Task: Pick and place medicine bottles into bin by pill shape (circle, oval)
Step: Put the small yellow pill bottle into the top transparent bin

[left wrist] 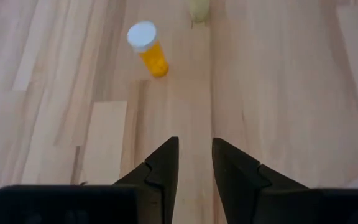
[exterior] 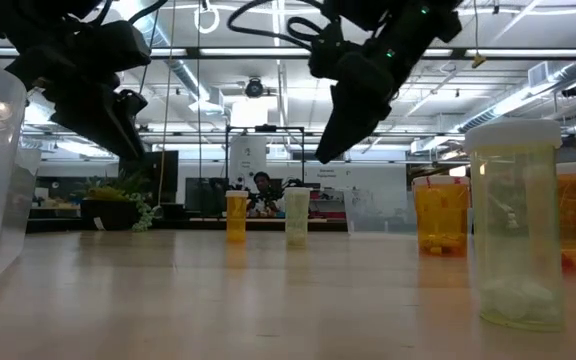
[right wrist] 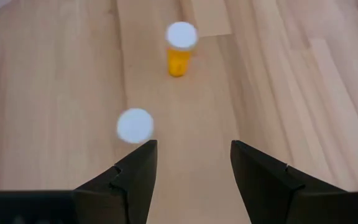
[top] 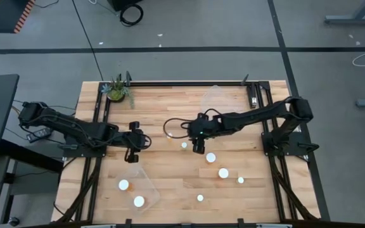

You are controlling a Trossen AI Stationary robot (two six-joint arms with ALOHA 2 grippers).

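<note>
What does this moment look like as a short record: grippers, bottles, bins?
left gripper: raised above the table, fingers slightly apart, empty
right gripper: open, empty, above the table's middle
bottles loose on the table: six white-capped medicine bottles, one close to the right gripper
near bin: clear, holds two bottles
far bin: clear, contents not visible
plant: far left corner

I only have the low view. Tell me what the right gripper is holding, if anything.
Observer: Nothing. The right gripper is open and empty.
Operator: Report what lies ahead of it.
Observer: A white-capped bottle seen cap-on, just beyond one finger; an orange white-capped bottle stands farther on.
Operator: Now give the sorted count.
Observer: Two white-capped bottles sit in the clear plastic bin by the left arm.
</note>
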